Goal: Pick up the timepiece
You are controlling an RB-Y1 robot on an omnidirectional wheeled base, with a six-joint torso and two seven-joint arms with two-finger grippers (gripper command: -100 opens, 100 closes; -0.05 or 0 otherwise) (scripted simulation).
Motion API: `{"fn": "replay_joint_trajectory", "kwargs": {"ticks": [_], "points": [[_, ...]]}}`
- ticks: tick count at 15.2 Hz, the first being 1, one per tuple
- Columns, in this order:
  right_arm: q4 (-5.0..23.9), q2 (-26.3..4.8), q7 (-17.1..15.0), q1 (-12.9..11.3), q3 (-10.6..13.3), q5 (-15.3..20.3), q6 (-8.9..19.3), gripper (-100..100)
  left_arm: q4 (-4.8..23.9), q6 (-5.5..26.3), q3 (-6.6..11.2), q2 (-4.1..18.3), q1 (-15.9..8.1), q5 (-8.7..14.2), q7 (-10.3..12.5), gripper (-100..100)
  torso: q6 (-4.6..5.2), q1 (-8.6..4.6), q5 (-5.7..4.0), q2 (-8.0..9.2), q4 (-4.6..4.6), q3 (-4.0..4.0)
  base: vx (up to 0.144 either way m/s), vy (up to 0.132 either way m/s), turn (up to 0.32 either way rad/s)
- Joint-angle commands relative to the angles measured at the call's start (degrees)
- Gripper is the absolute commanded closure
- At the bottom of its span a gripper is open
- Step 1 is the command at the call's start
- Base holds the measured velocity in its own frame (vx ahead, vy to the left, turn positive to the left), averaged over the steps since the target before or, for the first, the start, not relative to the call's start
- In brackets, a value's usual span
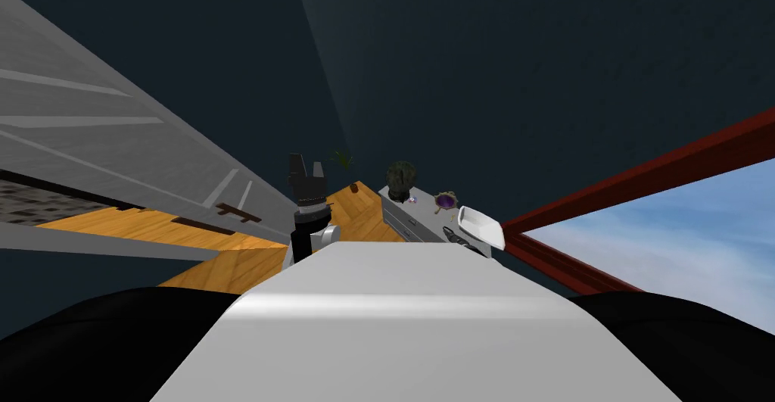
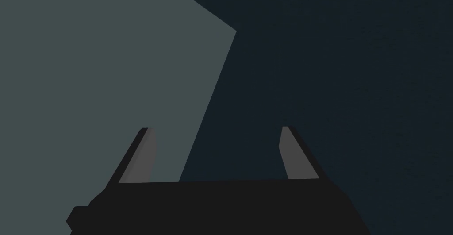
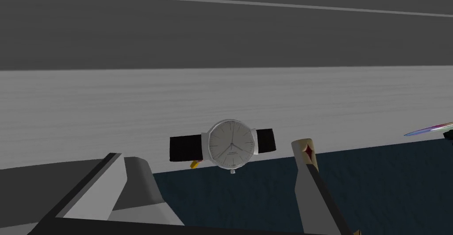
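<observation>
Watch (image 3: 232,146) on light grey top (image 3: 132,104), beyond wide-spread right jaws; left jaws apart; white tray (image 1: 484,227) on cabinet (image 1: 401,223).

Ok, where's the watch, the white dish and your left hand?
Watch (image 3: 232,144): right wrist view, on the middle of its pale dial.
White dish (image 1: 484,233): head view, on its side wall.
Left hand (image 1: 307,164): head view, midway between its two fingertips.
</observation>
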Motion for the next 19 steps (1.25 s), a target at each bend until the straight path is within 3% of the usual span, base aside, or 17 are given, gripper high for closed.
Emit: {"fn": "replay_joint_trajectory", "kwargs": {"ticks": [1,2,7,8,9,13,14,17,19], "points": [[0.0,0.0,0.0,0.0,0.0,0.0,0.0,-100,0.0,0.0,0.0,0.0,0.0,0.0,0.0,0,0.0,0.0,0.0,0.0,0.0,0.0,0.029,0.022,0.006],[1.95,0.68,0.07,-1.03,0.01,0.25,-0.5,-100,0.0,0.0,0.0,0.0,0.0,0.0,0.0,0,0.0,-0.07,-0.01,0.09,0.02,0.05,0.017,0.003,0.035],[6.37,2.31,0.13,-3.5,-0.06,0.77,-2.13,-100,0.01,0.0,0.01,0.01,-0.01,0.0,0.0,0,0.0,-0.35,-0.08,0.25,0.06,0.15,0.009,-0.023,0.05],[5.19,1.79,0.09,-2.88,-0.02,0.57,-1.63,-100,0.01,0.0,0.01,0.01,-0.01,0.0,0.0,0,-0.01,-0.35,-0.09,0.26,0.06,0.16,0.004,-0.016,0.024],[5.42,1.88,0.1,-2.98,-0.03,0.61,-1.78,100,0.01,0.0,0.01,0.01,-0.01,0.0,0.0,0,0.01,-0.33,-0.08,0.28,0.07,0.16,0.002,-0.006,0.002],[5.37,1.87,0.1,-2.99,-0.01,0.61,-1.85,100,0.01,0.0,0.0,0.0,-0.01,0.0,0.0,0,0.02,-0.25,-0.06,0.28,0.06,0.16,0.0,0.0,0.0],[3.21,1.14,0.09,-1.74,-0.01,0.4,-0.97,100,0.01,0.0,0.0,0.0,-0.01,0.0,0.0,0,0.02,-0.24,-0.06,0.27,0.05,0.15,-0.003,0.009,-0.059],[0.69,0.22,0.06,-0.33,0.03,0.1,-0.04,100,0.0,0.0,0.0,0.0,-0.01,0.0,0.0,0,0.08,-0.11,-0.01,0.34,0.04,0.18,-0.012,0.026,-0.067],[1.11,0.28,0.04,-0.51,0.02,0.1,-0.34,100,0.01,0.0,0.0,0.0,-0.01,0.0,0.0,0,0.08,-0.08,0.01,0.36,0.05,0.19,-0.012,0.019,-0.033]]}}
